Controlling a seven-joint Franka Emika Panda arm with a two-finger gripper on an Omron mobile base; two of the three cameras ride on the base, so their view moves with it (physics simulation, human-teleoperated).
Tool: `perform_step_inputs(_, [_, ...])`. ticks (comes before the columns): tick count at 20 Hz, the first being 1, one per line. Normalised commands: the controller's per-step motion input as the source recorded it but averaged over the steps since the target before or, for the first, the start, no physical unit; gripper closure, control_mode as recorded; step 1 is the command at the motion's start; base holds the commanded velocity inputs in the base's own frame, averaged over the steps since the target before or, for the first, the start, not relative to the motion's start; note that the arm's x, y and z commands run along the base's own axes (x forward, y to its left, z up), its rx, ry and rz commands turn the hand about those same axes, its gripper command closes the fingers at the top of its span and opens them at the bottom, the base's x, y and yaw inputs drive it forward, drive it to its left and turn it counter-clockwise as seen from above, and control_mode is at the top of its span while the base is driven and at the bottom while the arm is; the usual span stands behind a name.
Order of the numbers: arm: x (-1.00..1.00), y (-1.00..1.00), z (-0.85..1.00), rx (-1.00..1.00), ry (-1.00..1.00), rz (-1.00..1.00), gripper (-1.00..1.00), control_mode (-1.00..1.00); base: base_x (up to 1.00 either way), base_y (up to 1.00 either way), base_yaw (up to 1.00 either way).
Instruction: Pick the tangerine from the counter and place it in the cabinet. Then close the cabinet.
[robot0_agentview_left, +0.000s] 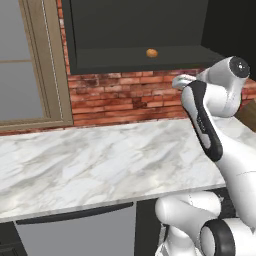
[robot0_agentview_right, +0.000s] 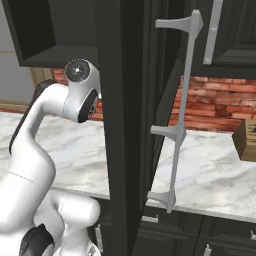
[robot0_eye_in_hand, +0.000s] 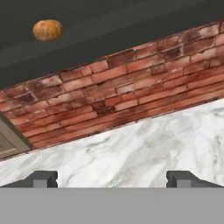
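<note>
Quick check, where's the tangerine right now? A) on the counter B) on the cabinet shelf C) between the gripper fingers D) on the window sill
B: the tangerine sits on the dark shelf inside the cabinet, above the brick, while the gripper is open and holds nothing.

orange tangerine (robot0_agentview_left: 152, 53), charcoal cabinet (robot0_agentview_left: 125, 57), veined white counter (robot0_agentview_left: 100, 160)
</note>
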Motion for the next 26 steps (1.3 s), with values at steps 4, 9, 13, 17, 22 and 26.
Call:
perform_step_inputs(4, [-0.68, -0.12, -0.91, 0.30, 0.07, 0.00, -1.00, -1.00, 0.00, 0.00, 0.00])
perform_step_inputs(9, [-0.51, -0.18, -0.93, 0.36, -0.04, 0.00, -1.00, -1.00, 0.00, 0.00, 0.00])
perform_step_inputs(13, [-0.31, -0.38, -0.55, 0.37, -0.05, 0.00, -1.00, -1.00, 0.00, 0.00, 0.00])
perform_step_inputs(17, [-0.21, -0.37, -0.19, 0.36, -0.09, 0.00, -1.00, -1.00, 0.00, 0.00, 0.00])
perform_step_inputs(22, [-0.26, -0.55, 0.00, 0.32, -0.14, 0.00, -1.00, -1.00, 0.00, 0.00, 0.00])
perform_step_inputs(26, [-0.28, -0.68, 0.01, 0.26, -0.16, 0.00, -1.00, -1.00, 0.00, 0.00, 0.00])
